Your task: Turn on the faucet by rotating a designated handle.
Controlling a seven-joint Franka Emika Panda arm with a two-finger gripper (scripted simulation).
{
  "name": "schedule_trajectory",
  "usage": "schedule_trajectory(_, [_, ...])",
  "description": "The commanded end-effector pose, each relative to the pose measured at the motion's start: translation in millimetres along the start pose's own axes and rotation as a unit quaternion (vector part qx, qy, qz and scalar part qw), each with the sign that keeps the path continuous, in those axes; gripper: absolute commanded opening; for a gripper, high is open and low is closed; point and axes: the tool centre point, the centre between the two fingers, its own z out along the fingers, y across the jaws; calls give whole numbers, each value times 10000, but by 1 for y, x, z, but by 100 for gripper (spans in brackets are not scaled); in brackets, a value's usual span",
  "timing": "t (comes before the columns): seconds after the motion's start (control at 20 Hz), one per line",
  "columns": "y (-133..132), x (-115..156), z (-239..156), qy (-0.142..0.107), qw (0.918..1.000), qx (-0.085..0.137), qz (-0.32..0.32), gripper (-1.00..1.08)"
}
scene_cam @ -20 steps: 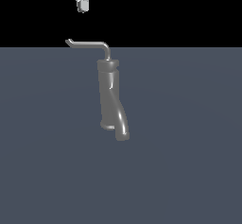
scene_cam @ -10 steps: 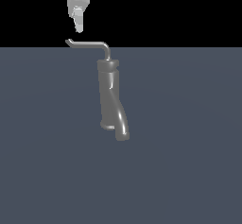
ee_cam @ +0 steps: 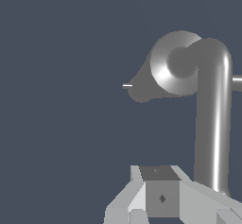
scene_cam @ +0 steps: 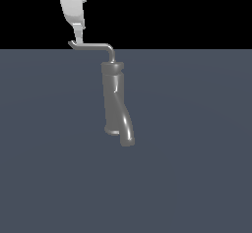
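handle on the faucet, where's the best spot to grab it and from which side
Probably near the free end of the handle, by its upturned tip, farthest from the faucet for leverage. Come from above, where the hand hangs, fingers straddling the thin rod.

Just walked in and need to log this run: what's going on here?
A simulated Panda arm is working on a grey faucet standing on a dark surface. Its gripper sits right at the upturned tip of the thin L-shaped handle, at the far end from the spout. Whether the fingers are touching or gripping the rod can't be told from these views.
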Motion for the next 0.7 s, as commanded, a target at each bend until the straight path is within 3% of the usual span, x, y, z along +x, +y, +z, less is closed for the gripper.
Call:
schedule_trajectory(0.0, [-3, -2, 4, 24, 9999, 8, 106, -100])
schedule_trajectory(0.45, [-6, -3, 7, 41, 9998, 10, 171, -100])
schedule_trajectory(0.65, [5, -4, 7, 41, 9998, 10, 171, -100])
